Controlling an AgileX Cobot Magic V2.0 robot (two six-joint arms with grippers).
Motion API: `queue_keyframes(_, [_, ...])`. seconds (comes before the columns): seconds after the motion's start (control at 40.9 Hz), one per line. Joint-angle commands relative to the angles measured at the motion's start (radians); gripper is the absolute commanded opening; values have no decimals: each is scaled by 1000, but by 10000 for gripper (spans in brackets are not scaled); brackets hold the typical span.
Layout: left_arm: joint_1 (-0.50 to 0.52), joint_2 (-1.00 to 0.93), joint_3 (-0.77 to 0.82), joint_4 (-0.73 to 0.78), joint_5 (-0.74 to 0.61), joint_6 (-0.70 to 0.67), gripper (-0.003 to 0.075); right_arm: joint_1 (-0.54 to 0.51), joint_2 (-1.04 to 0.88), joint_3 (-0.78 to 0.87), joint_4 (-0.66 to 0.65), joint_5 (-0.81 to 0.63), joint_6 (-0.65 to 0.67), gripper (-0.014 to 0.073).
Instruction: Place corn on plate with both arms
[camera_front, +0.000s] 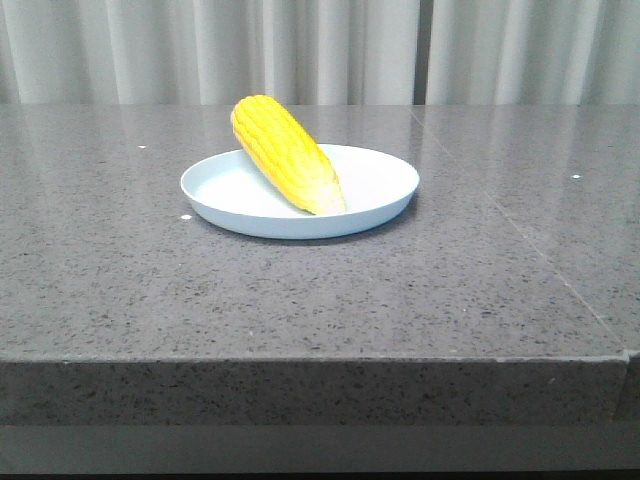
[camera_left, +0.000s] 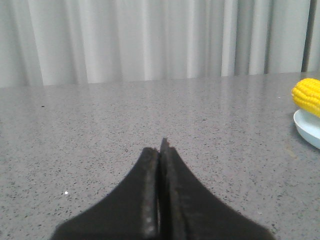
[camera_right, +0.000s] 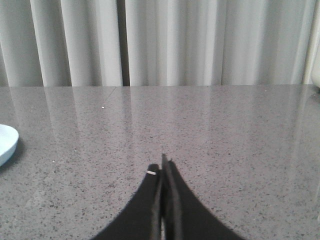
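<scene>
The yellow corn (camera_front: 284, 152) lies across the pale blue-white plate (camera_front: 375, 205) in the middle of the table, its blunt end resting on the plate's far-left rim and its paler tip pointing toward me. Neither gripper shows in the front view. In the left wrist view my left gripper (camera_left: 161, 148) is shut and empty over bare table, with the corn (camera_left: 308, 95) and plate (camera_left: 306, 127) far off at the view's edge. In the right wrist view my right gripper (camera_right: 163, 165) is shut and empty, with only the plate's rim (camera_right: 6, 142) at the view's edge.
The grey speckled stone table (camera_front: 120, 280) has a front edge close to the camera and a seam running down its right side (camera_front: 520, 240). Pale pleated curtains (camera_front: 320, 50) hang behind the table.
</scene>
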Motion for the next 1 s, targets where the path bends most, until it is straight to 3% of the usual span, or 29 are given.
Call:
queue_keyframes(0.0, [5,-18,23,-10,-85,-7,-20,-5,-14,-21,-26,-65,26,-67])
queue_keyframes(0.22, [5,-18,23,-10,-85,-7,-20,0,-19,-21,-20,-43,18,-67])
queue_keyframes(0.391, [5,-18,23,-10,-85,-7,-20,63,-20,-21,64,-52,-98,-67])
queue_keyframes(0.977, [5,-18,23,-10,-85,-7,-20,34,-18,-21,68,-90,-95,-67])
